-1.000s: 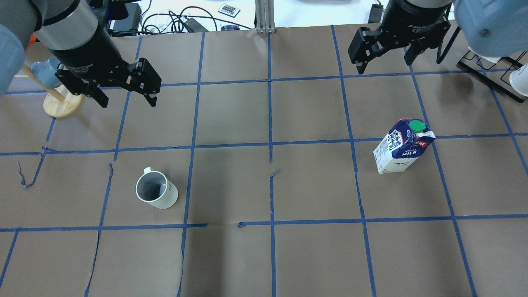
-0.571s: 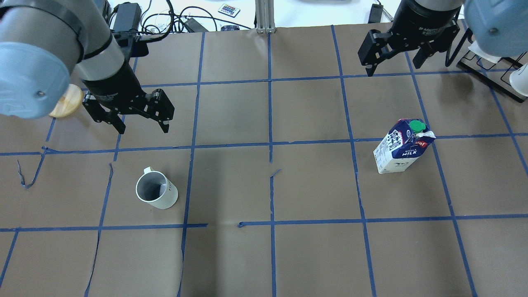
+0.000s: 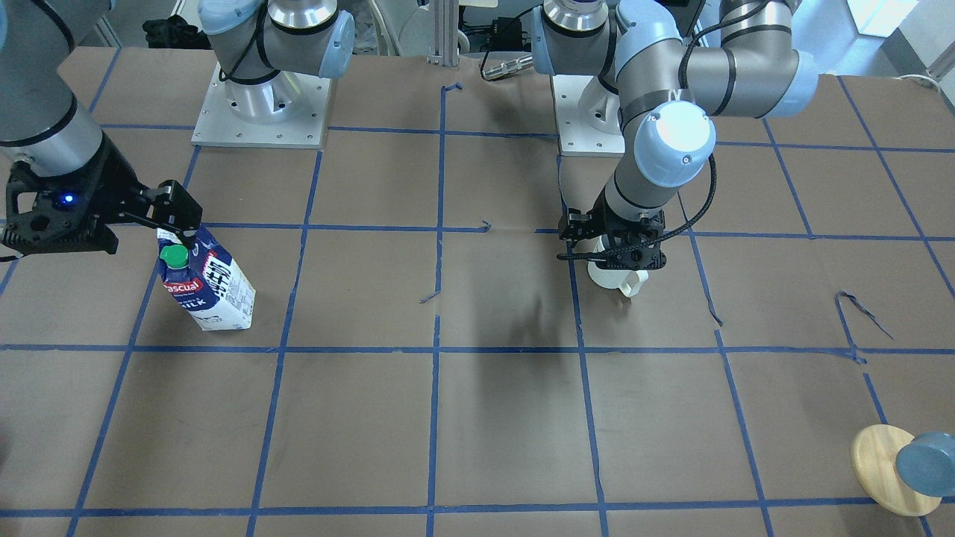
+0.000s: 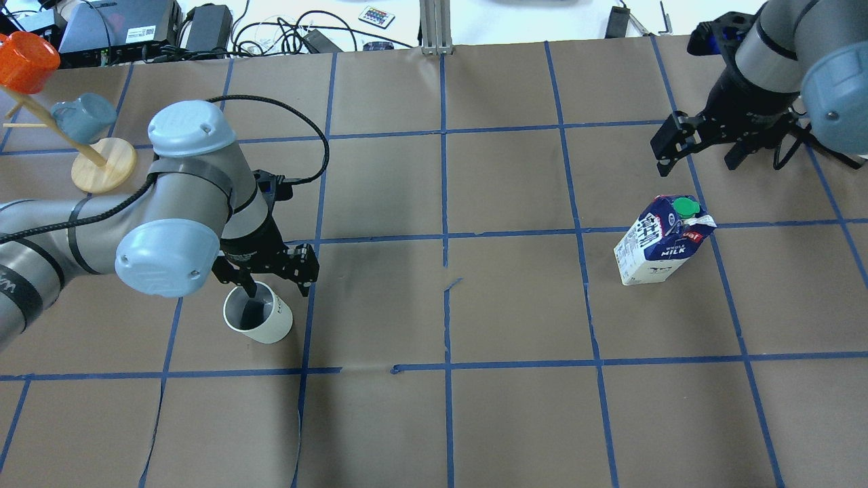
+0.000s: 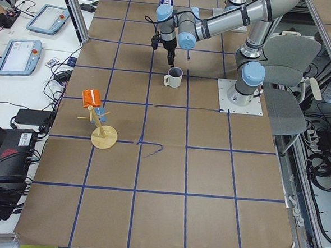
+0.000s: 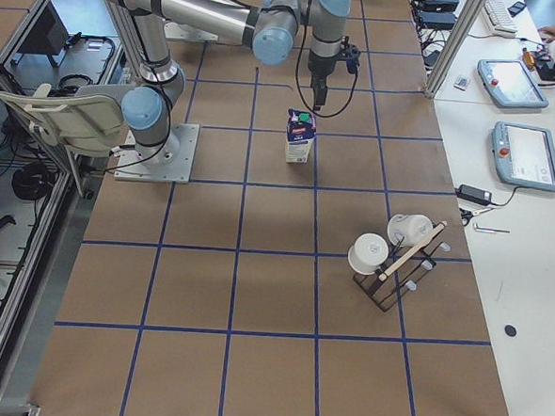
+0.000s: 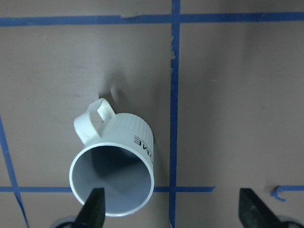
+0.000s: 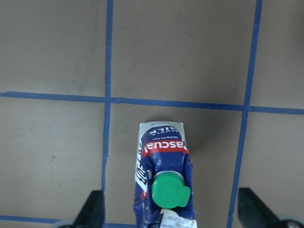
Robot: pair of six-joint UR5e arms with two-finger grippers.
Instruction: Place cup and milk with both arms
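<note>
Your counter (image 4: 515, 420) is brown paper with a blue tape (image 4: 444, 183) grid, peeling loose in a few spots. Far left you've got a wooden stand (image 4: 103, 165) with an orange cup (image 4: 26, 62) and a blue-grey cup (image 4: 85, 116) on its pegs. Over on the right, a black rack (image 6: 383, 292) holds two white cups (image 6: 367, 253). Cables (image 4: 285, 34) and a remote (image 4: 376, 16) sit past the far edge.
</note>
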